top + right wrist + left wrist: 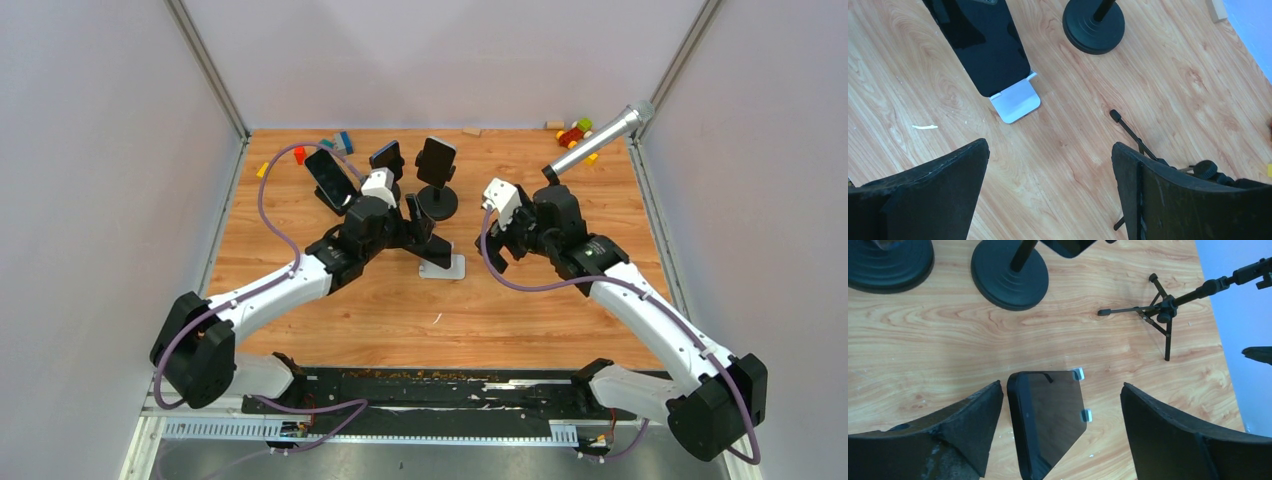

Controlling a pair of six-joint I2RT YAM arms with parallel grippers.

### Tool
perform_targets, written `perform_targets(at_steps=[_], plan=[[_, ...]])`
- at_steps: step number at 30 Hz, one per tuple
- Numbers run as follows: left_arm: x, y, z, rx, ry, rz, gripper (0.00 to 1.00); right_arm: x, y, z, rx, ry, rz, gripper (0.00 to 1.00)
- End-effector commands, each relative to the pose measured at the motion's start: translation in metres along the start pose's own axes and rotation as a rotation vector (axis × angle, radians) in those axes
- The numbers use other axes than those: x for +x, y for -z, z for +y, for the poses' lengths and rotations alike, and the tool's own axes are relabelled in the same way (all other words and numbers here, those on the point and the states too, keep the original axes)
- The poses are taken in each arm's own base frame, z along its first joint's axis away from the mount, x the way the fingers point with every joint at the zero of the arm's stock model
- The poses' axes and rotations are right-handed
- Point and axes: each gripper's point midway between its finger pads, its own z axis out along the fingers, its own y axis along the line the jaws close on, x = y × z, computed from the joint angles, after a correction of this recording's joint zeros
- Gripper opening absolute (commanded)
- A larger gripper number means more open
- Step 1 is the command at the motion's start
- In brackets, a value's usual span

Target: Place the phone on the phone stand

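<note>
Black glossy slab phone (1048,420) leans on the small silver metal stand (1015,101) near the middle of the light wooden tabletop (400,310), which is walled in pale grey. The left gripper (1060,390) straddles it, jaws wide, with a gap on each side. The right gripper (1049,147) hangs wide over bare wood. Black round-based stands (437,200) crowd behind; the near side lies open.

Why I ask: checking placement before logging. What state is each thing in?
phone: resting on silver stand, screen dark
silver stand: base flat, bearing the phone
left tool: open, straddling the phone
right tool: open, empty
microphone: mounted on its small tripod, tilted
</note>
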Motion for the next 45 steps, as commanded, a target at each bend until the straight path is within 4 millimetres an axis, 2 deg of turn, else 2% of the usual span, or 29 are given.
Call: perform_targets(at_steps=[1,11,14,21,28,33,45], plan=[[-0.028,0.011,-0.008,0.037,-0.089,-0.106,0.97,-0.014,-0.007,0.006,-0.066,0.059,-0.061,0.95],[-0.074,0.032,-0.001,0.106,-0.228,-0.153,1.0,-0.015,-0.036,0.029,-0.229,0.084,-0.08,0.94],[-0.089,0.043,-0.007,0.158,-0.301,-0.164,1.0,-0.015,-0.048,0.033,-0.265,0.094,-0.082,0.94],[-0.107,0.071,-0.016,0.263,-0.453,-0.204,1.0,-0.017,-0.072,0.042,-0.374,0.154,-0.096,0.94],[-0.098,0.093,-0.014,0.295,-0.638,-0.154,1.0,-0.01,-0.088,0.058,-0.503,0.18,-0.098,0.95],[-0.089,0.103,-0.014,0.33,-0.74,-0.125,1.0,-0.003,-0.103,0.059,-0.54,0.2,-0.079,0.96],[-0.074,0.097,0.0,0.32,-0.764,-0.079,1.0,0.002,-0.12,0.064,-0.629,0.223,-0.053,0.97]])
